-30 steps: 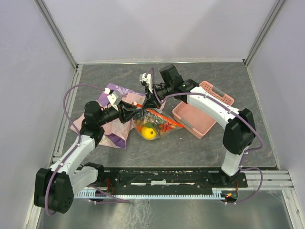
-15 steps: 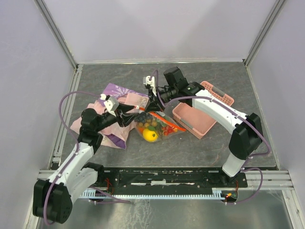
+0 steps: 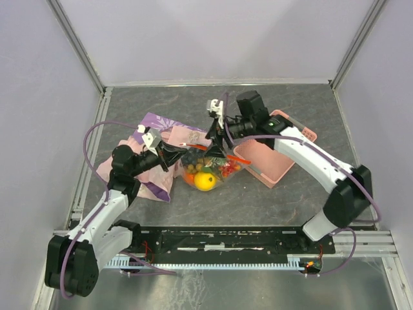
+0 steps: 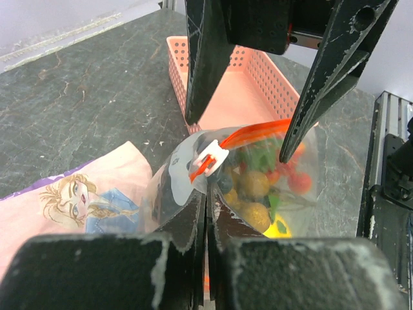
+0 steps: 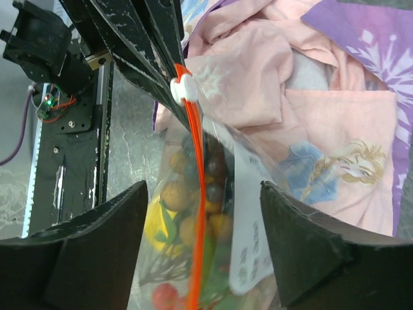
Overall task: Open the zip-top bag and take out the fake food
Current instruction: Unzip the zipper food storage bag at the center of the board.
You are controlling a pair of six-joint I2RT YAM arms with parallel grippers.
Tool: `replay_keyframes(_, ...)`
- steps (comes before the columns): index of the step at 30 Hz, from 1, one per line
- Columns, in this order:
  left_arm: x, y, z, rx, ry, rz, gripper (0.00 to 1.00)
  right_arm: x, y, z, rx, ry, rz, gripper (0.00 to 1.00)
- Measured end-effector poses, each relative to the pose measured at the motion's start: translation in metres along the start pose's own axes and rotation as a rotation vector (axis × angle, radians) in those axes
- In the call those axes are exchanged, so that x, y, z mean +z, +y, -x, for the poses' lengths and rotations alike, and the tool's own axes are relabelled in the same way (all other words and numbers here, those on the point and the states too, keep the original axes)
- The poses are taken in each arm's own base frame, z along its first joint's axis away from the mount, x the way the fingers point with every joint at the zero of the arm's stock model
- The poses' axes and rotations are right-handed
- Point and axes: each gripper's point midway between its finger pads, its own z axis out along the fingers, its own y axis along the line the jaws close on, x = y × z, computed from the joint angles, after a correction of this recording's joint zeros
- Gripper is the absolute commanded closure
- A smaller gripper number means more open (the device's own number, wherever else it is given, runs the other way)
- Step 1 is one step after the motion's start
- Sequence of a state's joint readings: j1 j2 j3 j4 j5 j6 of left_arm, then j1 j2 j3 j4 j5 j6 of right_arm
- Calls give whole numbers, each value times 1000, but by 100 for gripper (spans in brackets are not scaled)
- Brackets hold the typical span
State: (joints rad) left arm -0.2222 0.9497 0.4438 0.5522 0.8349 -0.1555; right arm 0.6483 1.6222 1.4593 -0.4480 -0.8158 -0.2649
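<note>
**Zip-top bag with fake food: pinched at one corner, straddled by the other arm**

1. Table (image 3: 290, 194): dark grey, slate-like top that carries all items below.
2. Patterned cloth (image 3: 158, 124): pink and purple, printed with a cartoon figure, crumpled at left of centre.
3. Pink basket (image 3: 266, 169): perforated, right of centre, partly under the right arm.
4. Zip-top bag (image 3: 208, 169): clear plastic with an orange-red zip strip. It sits mid-table between the cloth and the basket, just beside both, with its zip edge raised.
5. Fake food (image 4: 255, 184): all inside the bag. There are tan-brown grapes, a yellow fruit (image 3: 206, 181), small red pieces and green leaves.
6. Right gripper (image 5: 203, 187): jaws spread wide, one finger on each side of the bag's zip edge. It grips nothing, and whether a tip touches the strip cannot be told.
7. Left gripper (image 4: 206, 213): jaws fully closed, pinching the bag's corner at the end of the zip strip.
8. Slider (image 5: 182, 88): white, on the strip just beside the left fingertips.
</note>
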Motion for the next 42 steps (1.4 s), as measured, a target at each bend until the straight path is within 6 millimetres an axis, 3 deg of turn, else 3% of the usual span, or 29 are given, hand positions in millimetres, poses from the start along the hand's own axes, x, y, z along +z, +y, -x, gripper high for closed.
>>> replay_keyframes(4,-3,-4,7,0,-24,2,97,-27,20,12,-48,-68,-38,19)
replay_keyframes(8,-6,-8,6,-10,-40,-1,97,-34,32,26,-114,-130,-52,20)
replay_keyframes(20,-11,-18,12,20,-67,-19,97,17,27,29,-248,-131,14,33)
replay_keyframes(29,-11,-18,12,21,-67,-20,97,28,37,48,-350,-181,27,52)
replay_keyframes(42,-11,-18,12,23,-69,-21,97,39,37,50,-400,-173,11,70)
